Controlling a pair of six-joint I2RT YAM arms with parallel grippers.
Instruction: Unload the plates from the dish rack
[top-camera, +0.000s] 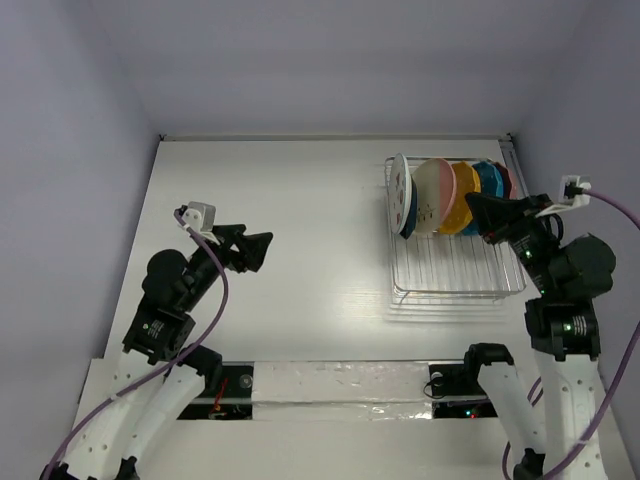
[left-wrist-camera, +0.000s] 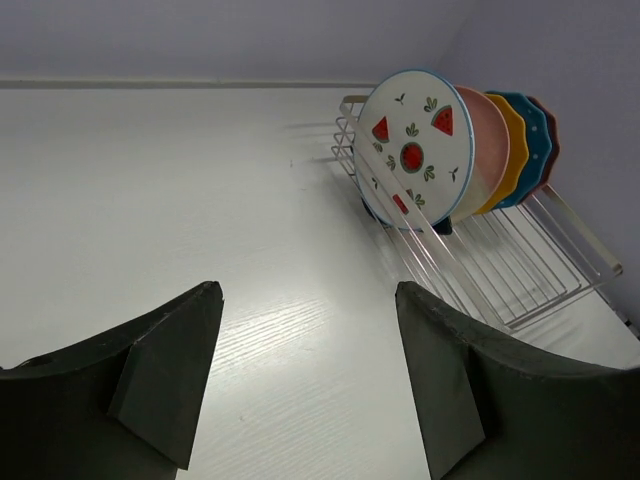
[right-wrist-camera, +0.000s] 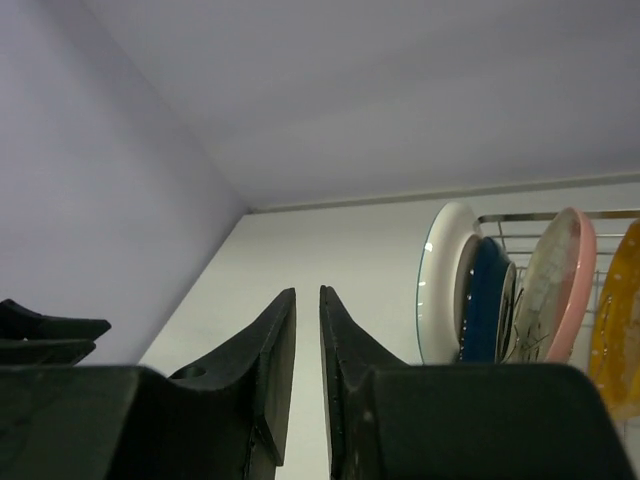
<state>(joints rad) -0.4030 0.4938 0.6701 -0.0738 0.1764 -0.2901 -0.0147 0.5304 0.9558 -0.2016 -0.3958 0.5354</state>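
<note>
The silver wire dish rack (top-camera: 450, 272) stands at the right of the table. Several plates stand upright at its far end: white with red fruit marks (top-camera: 402, 192), cream-and-pink (top-camera: 433, 195), yellow (top-camera: 461, 192), teal (top-camera: 488, 178) and a dark pink one (top-camera: 506, 178). The right wrist view shows a navy plate (right-wrist-camera: 490, 300) between the white plate (right-wrist-camera: 440, 280) and the cream-and-pink plate (right-wrist-camera: 555, 275). My right gripper (top-camera: 472, 206) is slightly open and empty above the rack, close beside the plates. My left gripper (top-camera: 262, 248) is open and empty, far left of the rack.
White table (top-camera: 300, 200) enclosed by pale walls at the back and both sides. The near half of the rack (left-wrist-camera: 520, 270) holds no plates. A taped strip (top-camera: 340, 385) runs along the near edge between the arm bases.
</note>
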